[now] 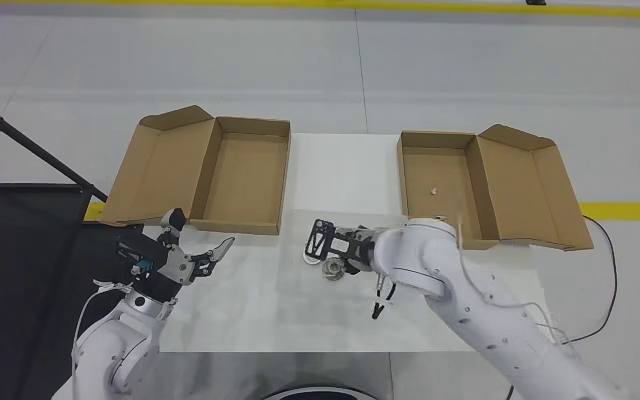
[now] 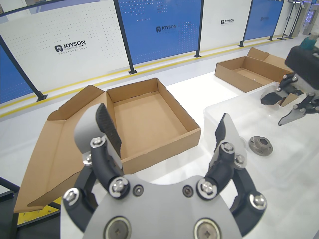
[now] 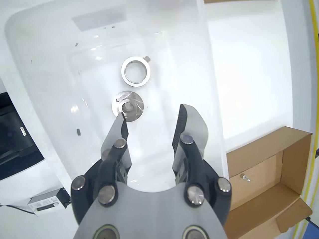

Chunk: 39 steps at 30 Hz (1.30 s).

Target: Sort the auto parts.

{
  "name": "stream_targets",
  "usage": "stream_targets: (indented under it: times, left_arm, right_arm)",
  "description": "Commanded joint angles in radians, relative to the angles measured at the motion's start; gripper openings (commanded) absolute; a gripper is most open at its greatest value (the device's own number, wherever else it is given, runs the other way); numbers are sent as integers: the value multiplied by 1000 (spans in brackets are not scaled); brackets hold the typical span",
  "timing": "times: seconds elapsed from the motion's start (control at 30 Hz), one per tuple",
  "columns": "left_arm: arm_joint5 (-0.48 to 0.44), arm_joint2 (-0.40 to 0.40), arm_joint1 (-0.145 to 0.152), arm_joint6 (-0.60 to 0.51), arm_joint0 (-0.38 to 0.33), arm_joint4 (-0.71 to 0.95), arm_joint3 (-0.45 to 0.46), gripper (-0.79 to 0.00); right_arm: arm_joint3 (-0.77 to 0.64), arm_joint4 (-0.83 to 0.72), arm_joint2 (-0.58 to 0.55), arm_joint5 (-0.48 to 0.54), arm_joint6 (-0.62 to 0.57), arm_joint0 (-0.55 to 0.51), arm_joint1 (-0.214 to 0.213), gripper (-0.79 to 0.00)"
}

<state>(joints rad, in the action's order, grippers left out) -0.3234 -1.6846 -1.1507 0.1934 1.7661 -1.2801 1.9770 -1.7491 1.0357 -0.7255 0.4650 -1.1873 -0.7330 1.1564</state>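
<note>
As the sort stands: early, by my reading. One small bolt (image 3: 244, 177) is in the right box (image 1: 440, 215), two metal parts wait in the clear bin (image 3: 213, 88), and the left box (image 1: 245, 180) has yet to take a part.
Left gripper (image 2: 165, 130): at the near left of the table (image 1: 340, 180), just on the near side of the left box, jaws spread wide with nothing between them.
Right gripper (image 3: 152, 119): over the bin, jaws apart and empty. One fingertip (image 3: 117, 130) overlaps the flange's rim in the right wrist view, but I cannot tell whether it touches.
Flange (image 3: 127, 106): flat on the bin floor with its hub up, so its axis is upright. It is round, with no long axis along the table.
Ring (image 3: 135, 70): just left of the flange and apart from it, lying flat with its bore facing up.
Bin: mid-table, between the two boxes.
Bolt: on its side on the right box's floor, long axis roughly near to far. It is too small to tell which end leads.
Left to do: the flange and ring each need lifting out to a box. The flange looks to be next.
</note>
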Motion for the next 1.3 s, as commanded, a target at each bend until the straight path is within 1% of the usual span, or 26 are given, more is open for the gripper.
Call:
stream_targets:
  times: [0.0,0.1,0.23,0.37,0.73,0.97,1.03,1.23,1.27]
  left_arm:
    - [0,0,0,0,0,0,0,0]
    - [0,0,0,0,0,0,0,0]
    - [0,0,0,0,0,0,0,0]
    - [0,0,0,0,0,0,0,0]
    - [0,0,0,0,0,0,0,0]
    - [0,0,0,0,0,0,0,0]
    - [0,0,0,0,0,0,0,0]
    - [0,0,0,0,0,0,0,0]
    - [0,0,0,0,0,0,0,0]
  right_arm:
    - [24,-6,26,1,-7,12,9,-406]
    - [53,-20,57,6,-25,29,21,-397]
    - [83,-34,90,6,-50,47,35,-363]
    - [108,-47,111,7,-55,62,48,-400]
    - [192,-70,158,20,-51,102,80,-403]
    - [237,-83,175,25,-58,123,97,-428]
    - [246,-86,180,27,-62,126,101,-446]
    - [273,-96,196,39,-78,136,112,-462]
    - [278,-98,199,41,-81,138,114,-477]
